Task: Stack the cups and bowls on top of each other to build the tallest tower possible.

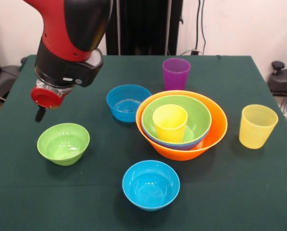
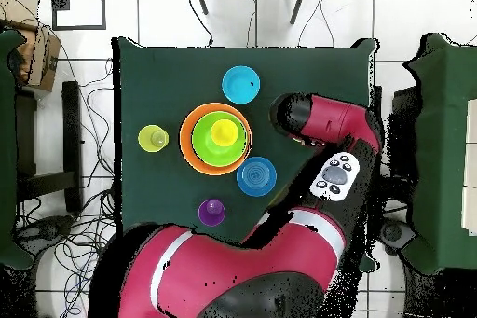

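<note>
The arm [image 1: 71, 24] wore a glossy red shell over black sections, with small dark screw holes dotting the red. A black wrist collar carried a pale grey patch. Below it sat a clear ring and a round red disc [image 1: 46, 96], with one dark claw [image 1: 39, 114] tip beneath. Overhead, a grey button pad [image 2: 336, 174] showed.

Cup [image 1: 169, 122] in nested bowls [image 1: 181, 126] — table [image 1: 258, 192] centre

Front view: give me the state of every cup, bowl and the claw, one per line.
Tower: orange bowl holding blue bowl, green bowl, yellow cup.
Purple cup: upright, alone.
Ribbed yellow cup: upright, alone.
Small green bowl: empty.
Two small blue bowls: empty.
Claw: holds nothing, above table.
</note>
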### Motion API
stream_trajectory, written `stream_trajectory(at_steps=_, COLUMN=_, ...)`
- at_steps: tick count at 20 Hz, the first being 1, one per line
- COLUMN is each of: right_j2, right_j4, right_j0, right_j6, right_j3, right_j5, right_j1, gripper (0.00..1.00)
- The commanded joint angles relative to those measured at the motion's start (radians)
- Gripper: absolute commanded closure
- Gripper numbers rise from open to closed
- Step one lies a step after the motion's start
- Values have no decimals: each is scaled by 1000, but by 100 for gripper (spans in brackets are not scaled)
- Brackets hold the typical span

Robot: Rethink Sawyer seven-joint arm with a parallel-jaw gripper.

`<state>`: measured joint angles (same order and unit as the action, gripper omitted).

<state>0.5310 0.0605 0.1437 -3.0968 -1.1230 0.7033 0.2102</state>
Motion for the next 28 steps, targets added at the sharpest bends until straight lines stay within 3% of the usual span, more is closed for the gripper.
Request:
stream_trajectory(at_steps=1, right_j2=-202, right_j4=33, right_j0=28, right_j6=107, right_j3=28, right_j5=90, right_j1=4, gripper=0)
stream_trajectory(at_steps=4, right_j2=-304, right_j4=72, right_j0=72, right_j6=159, right_j3=-30, right_j5=45, right_j1=42, gripper=0)
stream_trajectory(at_steps=9, right_j2=-379, right_j4=78, right_j0=94, right_j6=166, right_j3=-70, right_j5=-22, right_j1=66, gripper=0)
stream_trajectory(at_steps=10, right_j2=-425, right_j4=86, right_j0=119, right_j6=195, right_j3=-99, right_j5=-50, right_j1=82, gripper=0)
stream_trajectory(at_steps=16, right_j2=-531, right_j4=65, right_j0=185, right_j6=231, right_j3=-145, right_j5=-104, right_j1=92, gripper=0)
stream_trajectory(at_steps=21, right_j2=-560, right_j4=24, right_j0=211, right_j6=218, right_j3=-172, right_j5=-131, right_j1=99, gripper=0)
stream_trajectory(at_steps=28, right_j2=-542, right_j4=-20, right_j0=209, right_j6=189, right_j3=-148, right_j5=-149, right_j1=89, gripper=0)
